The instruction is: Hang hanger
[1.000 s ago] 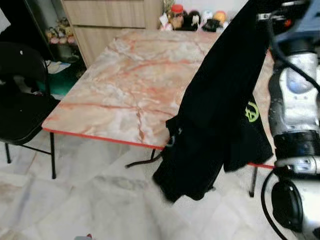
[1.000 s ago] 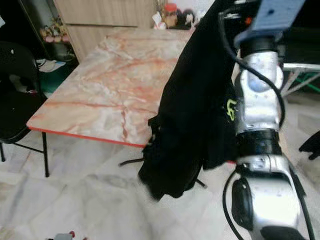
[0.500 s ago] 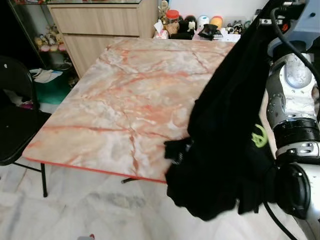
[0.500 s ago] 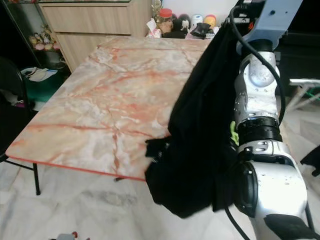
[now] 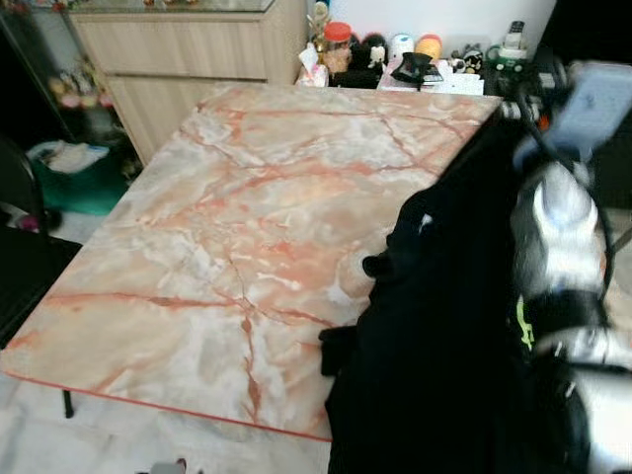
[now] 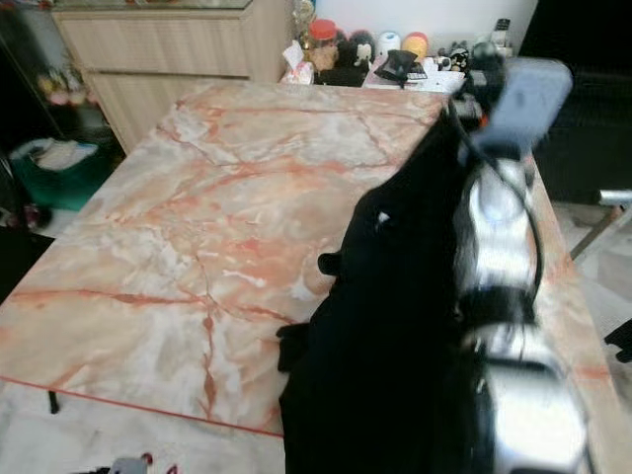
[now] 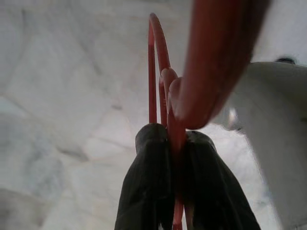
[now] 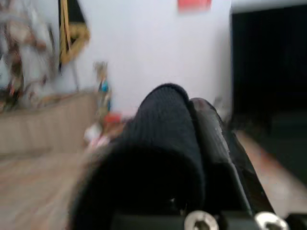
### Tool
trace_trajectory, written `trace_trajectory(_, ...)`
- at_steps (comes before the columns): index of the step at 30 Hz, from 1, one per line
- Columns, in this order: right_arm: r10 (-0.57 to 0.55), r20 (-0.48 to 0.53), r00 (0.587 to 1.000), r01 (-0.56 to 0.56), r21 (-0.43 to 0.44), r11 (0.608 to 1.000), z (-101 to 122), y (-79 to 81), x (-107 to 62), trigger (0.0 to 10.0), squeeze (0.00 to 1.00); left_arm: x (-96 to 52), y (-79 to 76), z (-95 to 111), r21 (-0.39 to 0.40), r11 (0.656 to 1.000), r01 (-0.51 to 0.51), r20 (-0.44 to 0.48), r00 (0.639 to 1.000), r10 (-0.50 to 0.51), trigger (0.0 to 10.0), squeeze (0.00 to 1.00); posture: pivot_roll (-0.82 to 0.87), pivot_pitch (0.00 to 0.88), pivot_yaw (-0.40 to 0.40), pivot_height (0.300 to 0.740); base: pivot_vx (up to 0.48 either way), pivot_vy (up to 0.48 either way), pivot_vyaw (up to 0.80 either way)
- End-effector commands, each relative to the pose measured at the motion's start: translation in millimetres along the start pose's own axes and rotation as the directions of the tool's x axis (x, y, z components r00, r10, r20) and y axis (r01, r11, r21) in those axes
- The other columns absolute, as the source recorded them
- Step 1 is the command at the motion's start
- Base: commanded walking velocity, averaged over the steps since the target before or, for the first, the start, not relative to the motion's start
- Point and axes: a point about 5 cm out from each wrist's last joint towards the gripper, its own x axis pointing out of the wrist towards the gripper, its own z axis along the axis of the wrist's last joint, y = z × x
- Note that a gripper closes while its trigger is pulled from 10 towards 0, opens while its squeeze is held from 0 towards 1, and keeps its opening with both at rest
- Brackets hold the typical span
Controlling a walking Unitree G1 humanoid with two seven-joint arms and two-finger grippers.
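While left gripper (image 7: pixel 175 191) clamps red hanger (image 7: pixel 160 86), right gripper (image 8: pixel 192 143) pinches black garment (image 5: pixel 444 336) over table (image 5: pixel 197 286) edge.

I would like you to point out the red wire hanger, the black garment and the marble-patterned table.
red wire hanger (image 7: pixel 152 72): left wrist view, on its thin upright wire.
black garment (image 5: pixel 444 326): left eye view, on the hanging cloth's middle.
marble-patterned table (image 5: pixel 247 207): left eye view, on the bare top.

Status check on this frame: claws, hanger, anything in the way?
Left claw shut on red hanger. Right claw raised, shut on black garment draped over marble table. No rail in sight.
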Motion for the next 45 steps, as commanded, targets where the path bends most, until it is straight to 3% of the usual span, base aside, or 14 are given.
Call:
trace_trajectory(1,-0.011,0.072,0.997,0.009,0.018,1.0,18.0,-0.8,-7.3,10.0,0.0,-2.3,1.9,-22.4,0.001,1.0,-0.001,-0.079,0.997,0.001,10.0,0.0,-0.03,0.184,0.049,0.74,0.0,0.0,0.0)
trace_trajectory(2,-0.013,0.074,0.997,0.011,0.022,1.0,18.6,-0.6,-11.1,10.0,0.0,-2.3,1.8,-22.6,-0.001,1.0,0.0,-0.078,0.997,0.0,10.0,0.0,-0.03,0.186,0.048,0.74,0.0,0.0,0.0)
trace_trajectory(3,-0.022,0.071,0.997,0.021,0.025,0.999,18.6,-0.8,-16.4,10.0,0.41,-2.4,1.8,-23.1,-0.005,1.0,0.0,-0.078,0.997,-0.001,10.0,0.0,-0.03,0.191,0.046,0.74,0.0,0.0,0.0)
trace_trajectory(4,-0.032,0.071,0.997,0.029,0.029,0.999,19.1,-1.3,-22.4,10.0,0.64,-2.5,1.7,-23.8,-0.005,1.0,0.0,-0.08,0.997,0.0,10.0,0.0,-0.03,0.196,0.044,0.74,0.0,0.0,0.0)
trace_trajectory(5,-0.051,0.071,0.996,0.05,0.017,0.999,20.4,-2.9,-34.8,10.0,1.0,-2.6,1.8,-24.9,0.002,1.0,-0.001,-0.085,0.996,0.001,10.0,0.0,-0.03,0.198,0.043,0.74,0.0,0.0,0.0)
trace_trajectory(12,-0.037,0.06,0.998,0.042,-0.086,0.995,27.0,-3.6,-58.7,10.0,1.0,-2.9,2.1,-27.1,0.015,1.0,-0.006,-0.091,0.996,0.007,10.0,0.0,-0.03,0.199,0.03,0.74,0.0,0.0,0.0)
trace_trajectory(16,-0.147,0.012,0.989,0.148,-0.094,0.985,26.8,-18.1,-72.8,10.0,1.0,-3.0,1.9,-28.0,0.016,1.0,-0.005,-0.091,0.996,0.007,10.0,0.0,-0.03,0.194,0.025,0.74,0.0,0.0,0.0)
trace_trajectory(19,-0.228,-0.124,0.966,0.225,-0.037,0.974,10.3,-29.5,-95.0,10.0,1.0,-3.2,1.9,-29.0,0.018,1.0,0.0,-0.095,0.995,0.002,10.0,0.0,-0.03,0.189,0.023,0.74,0.0,0.0,0.0)
trace_trajectory(22,-0.189,-0.297,0.936,0.208,0.033,0.978,-10.7,-23.2,-115.2,10.0,1.0,-3.3,1.8,-29.8,0.033,0.999,0.011,-0.103,0.995,-0.007,10.0,0.0,-0.04,0.184,0.022,0.74,0.0,0.0,0.0)
trace_trajectory(24,-0.172,-0.338,0.925,0.203,0.056,0.978,-14.3,-20.3,-123.7,10.0,1.0,-3.4,1.9,-29.7,0.045,0.999,0.012,-0.103,0.995,-0.008,10.0,0.0,-0.04,0.183,0.022,0.74,0.0,0.0,0.0)
trace_trajectory(33,-0.091,-0.333,0.938,0.123,0.078,0.989,-6.3,-8.2,-149.4,10.0,1.0,-3.9,4.2,-30.8,0.06,0.998,-0.003,-0.1,0.995,0.009,10.0,0.0,-0.03,0.175,0.021,0.74,0.0,0.0,0.0)
trace_trajectory(34,-0.078,-0.347,0.935,0.114,0.086,0.99,-7.6,-6.0,-153.0,10.0,0.61,-3.9,4.5,-30.8,0.061,0.998,-0.005,-0.1,0.995,0.011,10.0,0.0,-0.03,0.173,0.022,0.74,0.0,0.0,0.0)
trace_trajectory(35,-0.041,-0.372,0.927,0.084,0.101,0.991,-10.5,-1.0,-158.4,10.0,0.0,-4.0,5.0,-30.9,0.061,0.998,-0.011,-0.099,0.995,0.017,10.0,0.0,-0.03,0.17,0.023,0.74,0.0,0.0,0.0)
trace_trajectory(45,0.08,-0.386,0.919,-0.04,0.11,0.993,-7.9,14.4,-161.4,10.0,0.0,-4.1,4.9,-31.5,0.021,0.999,-0.025,-0.081,0.996,0.027,10.0,0.0,-0.03,0.146,0.012,0.74,0.0,0.0,0.0)
